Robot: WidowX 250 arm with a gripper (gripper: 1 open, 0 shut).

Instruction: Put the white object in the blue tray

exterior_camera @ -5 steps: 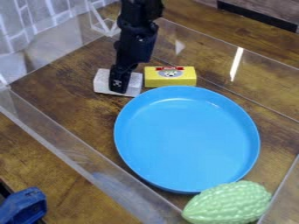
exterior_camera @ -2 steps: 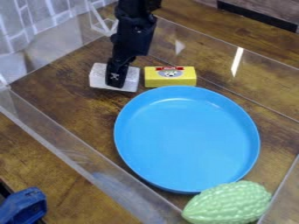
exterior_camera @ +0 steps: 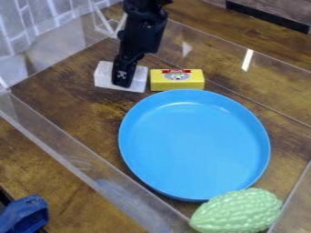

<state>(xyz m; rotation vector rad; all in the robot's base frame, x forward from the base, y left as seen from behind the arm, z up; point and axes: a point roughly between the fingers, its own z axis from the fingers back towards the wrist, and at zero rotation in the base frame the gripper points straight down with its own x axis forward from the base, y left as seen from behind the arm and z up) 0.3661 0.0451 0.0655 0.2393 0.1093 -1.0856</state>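
One black finger of the gripper (exterior_camera: pixel 126 64) reaches down in front of the white object (exterior_camera: pixel 119 76), its tip overlapping the block's face near the middle. Whether a second finger stands behind the block cannot be made out, but the fingers seem to be pinching it, as it moves with the gripper.

The block itself sits near the far end of the wooden surface, just beside the yellow box (exterior_camera: pixel 177 79) with its red label. It looks low, probably resting on the wood, though a slight lift would be hard to spot.

Farther out, the blue tray (exterior_camera: pixel 195 143) lies nearer the camera, past the yellow box, with the green bumpy thing (exterior_camera: pixel 237 211) at its near edge. A clear wall (exterior_camera: pixel 73 136) runs along one side, and something blue (exterior_camera: pixel 24 215) lies outside it.

As for progress, the gripper is at the block, but the block is outside the tray. Carrying over the rim and letting go seem to remain. The close yellow box could get nudged during the lift.
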